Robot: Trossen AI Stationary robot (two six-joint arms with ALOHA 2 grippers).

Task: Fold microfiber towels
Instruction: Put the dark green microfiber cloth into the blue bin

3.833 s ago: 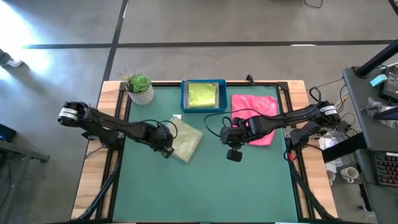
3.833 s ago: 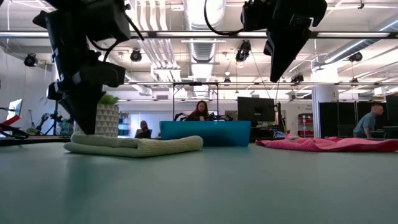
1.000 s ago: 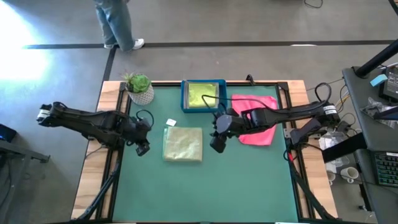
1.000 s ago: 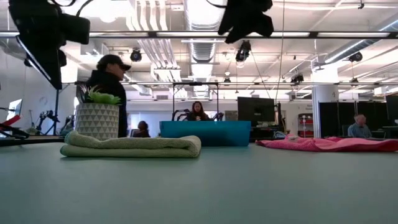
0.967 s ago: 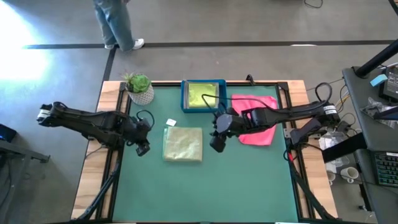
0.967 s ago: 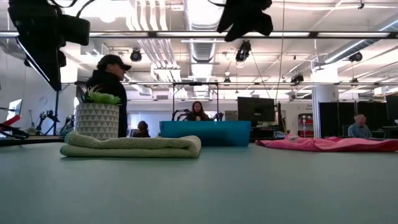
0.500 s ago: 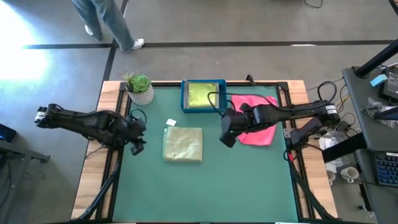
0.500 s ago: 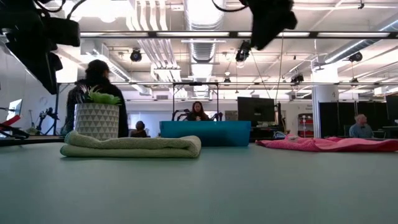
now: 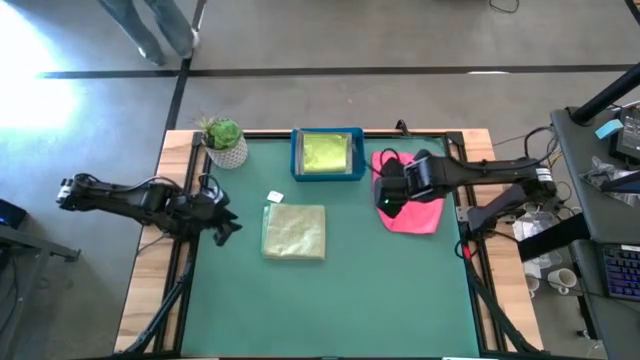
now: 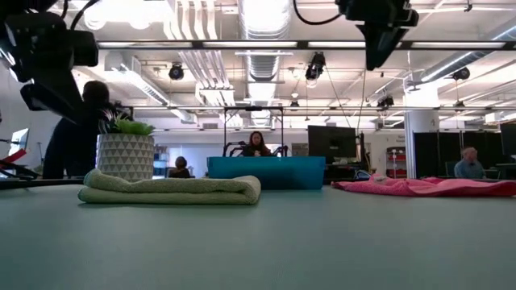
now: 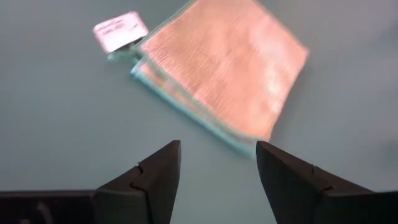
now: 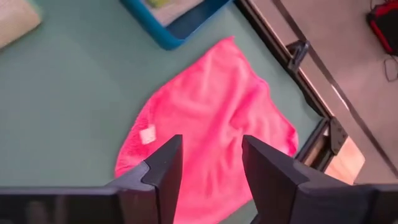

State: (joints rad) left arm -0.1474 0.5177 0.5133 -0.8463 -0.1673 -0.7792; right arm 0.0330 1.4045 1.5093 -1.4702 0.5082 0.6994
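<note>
A pale sage towel (image 9: 293, 232) lies folded into a flat square on the green table, its white label (image 11: 118, 28) sticking out at one corner. My left gripper (image 9: 225, 228) hovers open just left of it, touching nothing. A hot pink towel (image 9: 418, 195) lies spread and rumpled at the far right. My right gripper (image 12: 211, 149) hangs open above its left part, clear of it. A lime green towel (image 9: 326, 153) lies in the blue tray (image 9: 296, 160).
A potted plant (image 9: 223, 140) stands at the far left corner. The blue tray (image 10: 266, 171) sits at the far edge between the plant and the pink towel (image 10: 427, 187). A person (image 10: 76, 137) stands beyond the table's far left. The table's near half (image 9: 330, 310) is bare green mat.
My right gripper has travelled toward the table's right and far edges, from beside the folded sage towel to above the pink towel. My left gripper has drawn back a little toward the left edge. The folded towel has been turned square with the table.
</note>
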